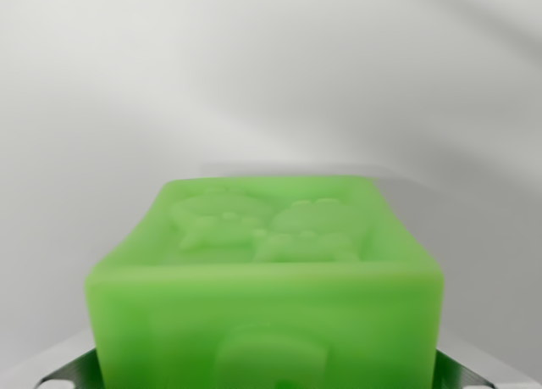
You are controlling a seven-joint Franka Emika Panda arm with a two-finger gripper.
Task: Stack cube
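A soft green cube [262, 270] fills the lower half of the wrist view, very close to the camera. Its top face carries a raised cartoon relief, and its near face shows an embossed shape cut off by the bottom edge. My gripper [264, 379] is shut on this cube. Ridged metal fingertips [72, 374] show at the cube's lower left and lower right corners, pressed against its sides. No other cube is visible, and whatever lies under the cube is hidden.
Behind the cube there is only a blurred, pale grey-white surface [271, 75] with soft shadows. Pale edges of a lighter surface show at the lower left and lower right, but no other objects can be made out.
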